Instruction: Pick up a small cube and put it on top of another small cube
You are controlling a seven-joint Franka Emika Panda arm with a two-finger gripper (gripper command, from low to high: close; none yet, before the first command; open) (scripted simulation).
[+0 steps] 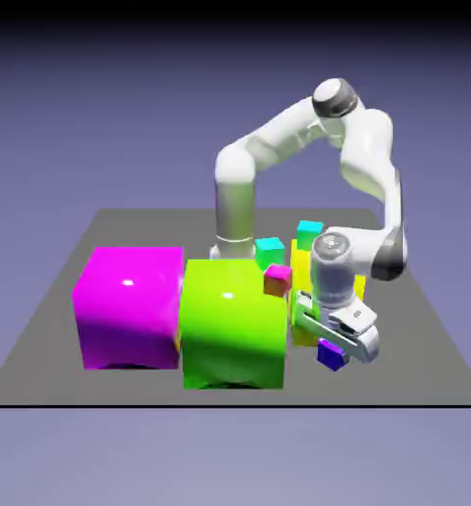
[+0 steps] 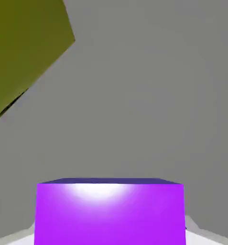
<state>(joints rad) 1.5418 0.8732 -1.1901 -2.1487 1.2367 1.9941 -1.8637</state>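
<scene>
The gripper (image 1: 334, 346) is closed on the small cube (image 1: 330, 354). In the hand view the cube (image 2: 110, 210) fills the bottom middle, purple face toward the camera, and it hides the fingertips, so how deep it sits between them I cannot tell. In the exterior view the cube is low, near the table (image 1: 417, 336), at the front right of the group of blocks; whether it is touching the table or already lifted is not clear.

The first risk is a shallow grip. If only an edge of the cube is held, it may turn or slip out when the arm rises.

The second risk is the crowd around the hand. The yellow block (image 1: 304, 267) is just behind it, and the green block (image 1: 231, 326) is just beside it on the exterior view's left. A sideways move before a lift could push the wrist or the cube against them.

The third risk is the target. The red-magenta cube (image 1: 276, 280) and the teal cubes (image 1: 270, 248) are small and sit on or among the big blocks. A placement a little off centre would probably let the cube fall, or knock the lower one away.
</scene>
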